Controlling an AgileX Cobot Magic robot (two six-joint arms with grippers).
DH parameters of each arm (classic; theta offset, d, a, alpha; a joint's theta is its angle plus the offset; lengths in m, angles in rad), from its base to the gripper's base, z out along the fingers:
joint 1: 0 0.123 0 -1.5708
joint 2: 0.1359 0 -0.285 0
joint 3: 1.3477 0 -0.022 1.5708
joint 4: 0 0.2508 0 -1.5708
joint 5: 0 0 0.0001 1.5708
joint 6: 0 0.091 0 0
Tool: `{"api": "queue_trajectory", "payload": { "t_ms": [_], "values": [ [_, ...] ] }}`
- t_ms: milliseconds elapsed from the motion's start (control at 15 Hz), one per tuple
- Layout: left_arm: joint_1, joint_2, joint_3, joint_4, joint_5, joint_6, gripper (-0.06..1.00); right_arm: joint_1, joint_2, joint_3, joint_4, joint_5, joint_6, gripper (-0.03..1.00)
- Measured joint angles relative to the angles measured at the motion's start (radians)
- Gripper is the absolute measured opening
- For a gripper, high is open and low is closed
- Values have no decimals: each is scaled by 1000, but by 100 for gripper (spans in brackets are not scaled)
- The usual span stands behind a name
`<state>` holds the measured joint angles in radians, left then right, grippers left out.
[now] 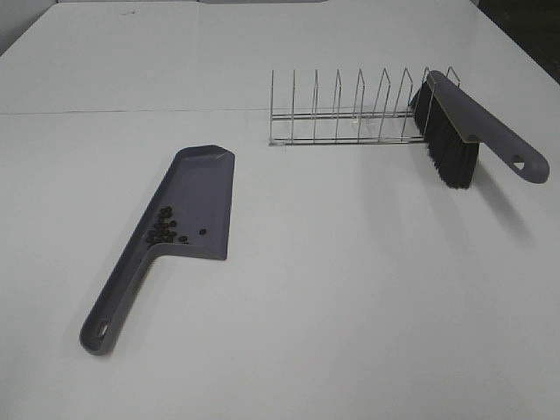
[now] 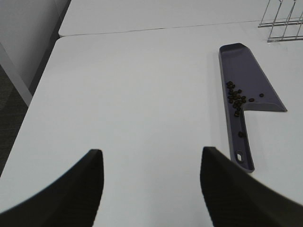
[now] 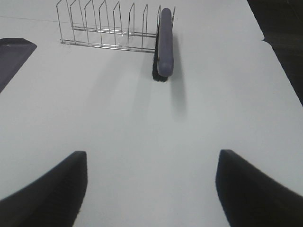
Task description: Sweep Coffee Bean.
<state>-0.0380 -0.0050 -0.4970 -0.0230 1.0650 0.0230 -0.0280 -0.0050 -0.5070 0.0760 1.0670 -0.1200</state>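
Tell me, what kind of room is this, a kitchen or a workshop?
Probably a lab or test bench, not a kitchen: plain white tables pushed together, holding only a grey dustpan with coffee beans, a wire rack and a brush propped in it.

Bright, even overhead light, no glare. The brush (image 1: 459, 131) throws a soft shadow on the table (image 1: 350, 289). Near gripper fingers (image 2: 71, 194) blur dark.

I see a white table (image 1: 350, 289). On it lie a grey dustpan (image 1: 179, 223) at left (beans (image 1: 164, 229) inside) and a wire rack (image 1: 350, 109) far right, holding a brush (image 1: 464, 131).
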Motion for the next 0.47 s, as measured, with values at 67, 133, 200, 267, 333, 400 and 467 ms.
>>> {"api": "queue_trajectory", "payload": {
  "t_ms": [67, 133, 200, 267, 333, 400, 467],
  "values": [
    [0, 0, 0, 0, 0, 0, 56, 0, 0, 0, 0, 0, 0, 63],
    [0, 0, 0, 0, 0, 0, 56, 0, 0, 0, 0, 0, 0, 63],
    [0, 0, 0, 0, 0, 0, 56, 0, 0, 0, 1, 0, 0, 63],
    [0, 0, 0, 0, 0, 0, 56, 0, 0, 0, 1, 0, 0, 63],
    [0, 0, 0, 0, 0, 0, 56, 0, 0, 0, 1, 0, 0, 63],
    [0, 0, 0, 0, 0, 0, 56, 0, 0, 0, 1, 0, 0, 63],
    [0, 0, 0, 0, 0, 0, 56, 0, 0, 0, 1, 0, 0, 63]
  ]
}}
